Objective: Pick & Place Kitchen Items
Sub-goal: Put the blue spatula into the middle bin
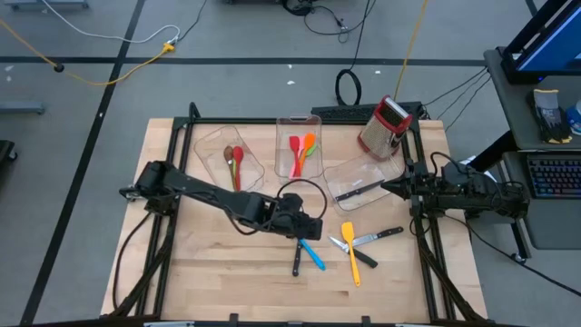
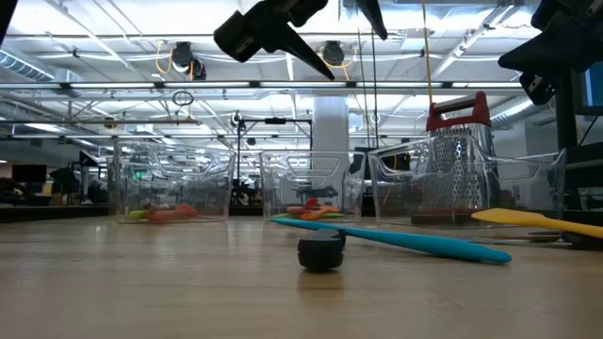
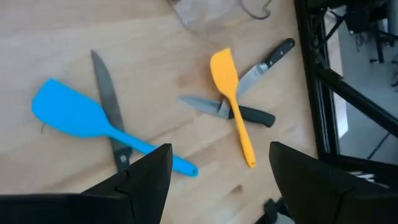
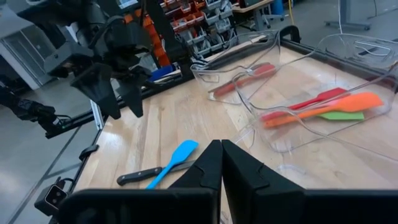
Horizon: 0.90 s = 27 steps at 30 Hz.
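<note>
My left gripper [image 1: 310, 229] hangs open above the table's middle, fingers slanting down, nothing between them. Just below it a blue spatula [image 3: 74, 115] lies flat, crossing a black-handled knife [image 3: 109, 106]. Toward the table's right lies a yellow spatula [image 3: 230, 93], its handle across two more black-handled knives [image 3: 227, 109]. In the low view the blue spatula [image 2: 405, 240] rests on the knife's handle end [image 2: 320, 252]. My right gripper [image 1: 388, 188] waits shut at the table's right edge.
Three clear bins stand at the back: the left bin [image 1: 211, 145] holds spoons, the middle bin [image 1: 283, 132] red, orange and green spatulas, the right bin [image 1: 338, 173] a knife. A red-topped grater [image 1: 383, 127] stands at the back right. Bare wood lies near the front left.
</note>
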{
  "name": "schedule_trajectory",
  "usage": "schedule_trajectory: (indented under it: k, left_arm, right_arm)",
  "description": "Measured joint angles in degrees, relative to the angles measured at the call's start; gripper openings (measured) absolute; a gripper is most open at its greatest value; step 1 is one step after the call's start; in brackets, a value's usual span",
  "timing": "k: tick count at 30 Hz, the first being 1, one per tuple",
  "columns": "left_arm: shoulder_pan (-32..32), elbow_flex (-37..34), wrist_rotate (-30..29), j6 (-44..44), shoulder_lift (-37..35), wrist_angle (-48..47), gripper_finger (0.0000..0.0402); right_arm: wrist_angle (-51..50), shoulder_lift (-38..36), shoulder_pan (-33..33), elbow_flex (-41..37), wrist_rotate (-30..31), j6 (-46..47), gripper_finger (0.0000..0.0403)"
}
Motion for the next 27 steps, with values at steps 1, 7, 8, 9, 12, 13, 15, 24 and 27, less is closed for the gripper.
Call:
schedule_trajectory:
  k: [1, 7, 8, 9, 12, 13, 15, 24, 27]
  left_arm:
    - [0.1, 0.0, 0.0, 0.8, 0.0, 0.3, 0.0273]
    - [0.5, 0.0, 1.3, 0.3, 0.0, 0.4, 0.0273]
    - [0.5, 0.0, 1.3, -0.6, 0.0, 0.4, 0.0273]
    - [0.5, 0.0, 1.3, -1.5, 0.0, 0.4, 0.0273]
    - [0.5, 0.0, 0.9, -4.1, 0.0, 0.4, 0.0273]
    - [0.5, 0.0, 0.6, -4.9, 0.0, 0.4, 0.0273]
    - [0.1, 0.0, -1.7, -6.1, 0.2, 0.6, 0.0273]
    - [-4.2, 0.0, -11.6, -20.6, 5.5, 11.2, 0.0273]
    - [-5.1, 0.0, -12.0, -25.1, 9.1, 15.9, 0.0273]
  right_arm:
    - [0.0, 0.0, 0.0, 0.0, 0.0, 0.0, 0.0004]
    - [0.0, 0.0, 0.0, 0.0, 0.0, 0.0, 0.0002]
    - [0.0, 0.0, 0.0, 0.0, 0.0, 0.0, 0.0002]
    - [0.0, 0.0, 0.0, 0.0, 0.0, 0.0, 0.0002]
    - [0.0, 0.0, 0.0, 0.0, 0.6, 0.0, 0.0004]
    - [0.0, 0.0, 0.0, 0.0, 1.3, 0.0, 0.0004]
    - [0.0, 0.0, 0.0, 0.0, 1.7, -0.1, 0.0004]
    - [-0.1, 0.0, 0.0, -0.1, 1.5, 0.0, 0.0004]
    - [-0.1, 0.0, 0.0, -0.1, 1.2, -0.1, 0.0003]
